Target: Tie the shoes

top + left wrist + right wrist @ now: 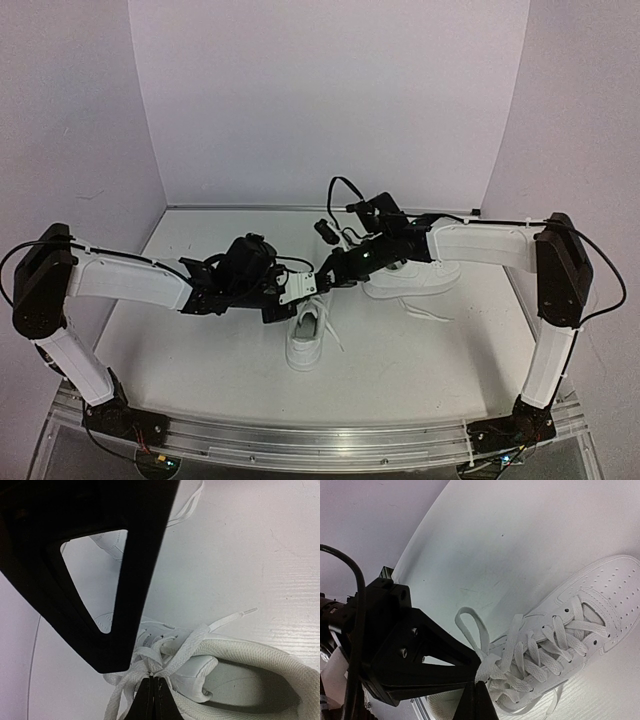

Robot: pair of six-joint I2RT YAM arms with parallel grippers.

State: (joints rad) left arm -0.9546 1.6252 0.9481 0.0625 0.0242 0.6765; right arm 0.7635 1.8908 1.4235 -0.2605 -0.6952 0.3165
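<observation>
Two white shoes lie on the table: the near shoe point(303, 345) in the middle and the far shoe point(420, 275) behind it to the right. Both grippers meet over the near shoe's laces. My left gripper point(152, 681) is shut on a white lace point(172, 662) at the knot, beside the tongue and the heel opening point(250, 685). My right gripper point(479, 686) is shut on a lace point(495, 665) next to a standing loop point(470, 625) of the same shoe point(580, 610). In the top view the left gripper point(308, 290) and right gripper point(328, 279) nearly touch.
A loose lace point(425, 313) of the far shoe trails on the table to the right. White walls close in the back and sides. The metal rail point(320, 440) with the arm bases runs along the near edge.
</observation>
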